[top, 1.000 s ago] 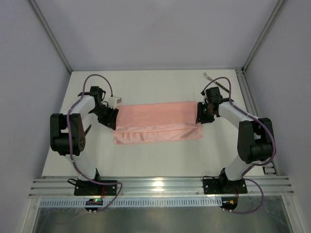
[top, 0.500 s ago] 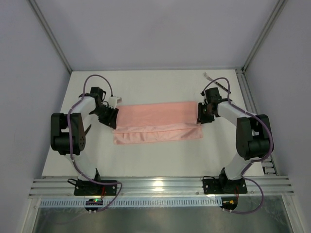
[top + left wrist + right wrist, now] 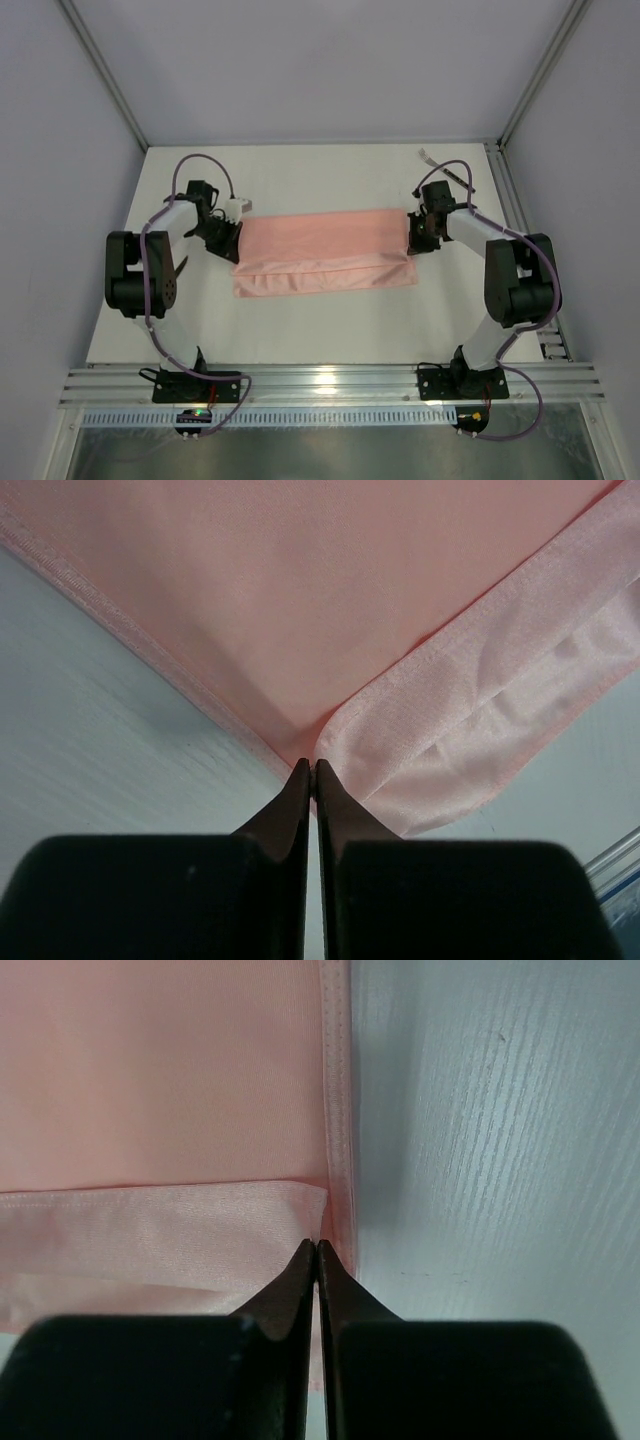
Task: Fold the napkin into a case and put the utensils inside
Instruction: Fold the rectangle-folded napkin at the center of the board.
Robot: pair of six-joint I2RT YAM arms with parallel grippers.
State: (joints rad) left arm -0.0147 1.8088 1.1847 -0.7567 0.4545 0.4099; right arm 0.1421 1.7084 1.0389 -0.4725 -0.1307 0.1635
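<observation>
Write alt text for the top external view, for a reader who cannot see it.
A salmon-pink napkin lies partly folded into a wide band on the white table, with a paler strip showing along its near edge. The left gripper and the right gripper each meet one short end of it, jaws closed.

Your napkin (image 3: 322, 250) lies flat, dead centre in the top view: a salmon-pink cloth folded into a long band running 9 to 3 o'clock. A wide, smooth layer forms its 12 o'clock part. Along the 6 o'clock side you see a narrower, paler flap, slightly rumpled, with a stitched hem. The flap reaches a little past the upper layer at both ends. Your fork (image 3: 424, 156) lies well apart from it, between 1 and 2 o'clock, too small to tell more than a pale head.
</observation>
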